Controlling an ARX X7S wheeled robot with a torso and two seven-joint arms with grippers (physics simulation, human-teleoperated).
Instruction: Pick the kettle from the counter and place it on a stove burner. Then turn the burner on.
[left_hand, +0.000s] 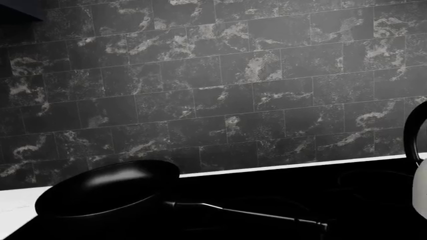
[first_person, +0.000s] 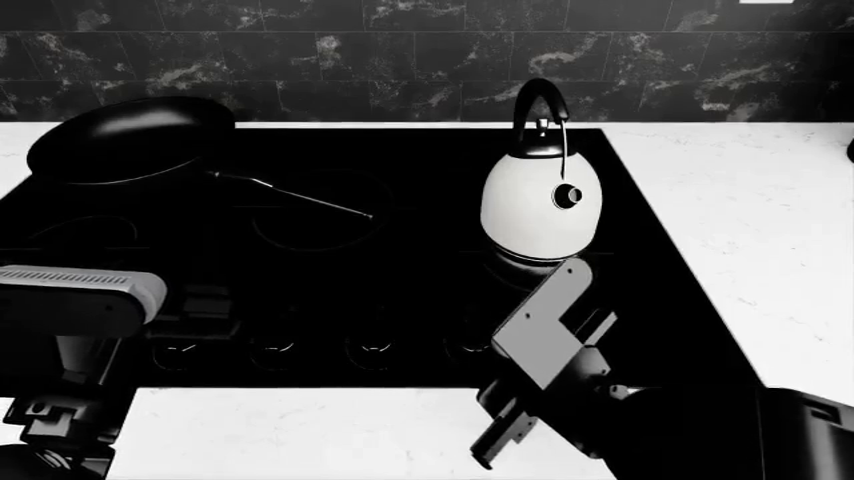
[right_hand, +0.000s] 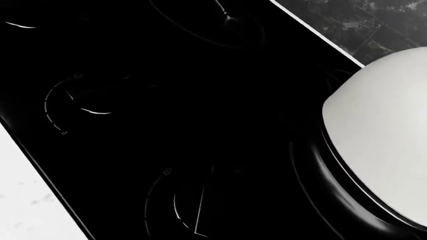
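Kettle set on the cooktop; the burner control is the step in hand.

The rounded white kettle with black arched handle (first_person: 541, 205) stands upright on the glossy black glass cooktop (first_person: 400, 290), at about 2 o'clock on the glass, seemingly over a faint grey burner ring (first_person: 314, 222)-type outline. The right gripper (first_person: 514, 425) hangs at 6 o'clock of the kettle, apart from it; whether its fingers are spread, I cannot tell. The left gripper (first_person: 60, 420) sits low at 8 o'clock, fingers unclear. Best approach, I judge: lower slowly onto the matching dial in the front row (first_person: 320, 350). Counted: one kettle, one black long-handled frying pan (first_person: 134, 138), four dials, one white stone countertop (first_person: 747, 200).
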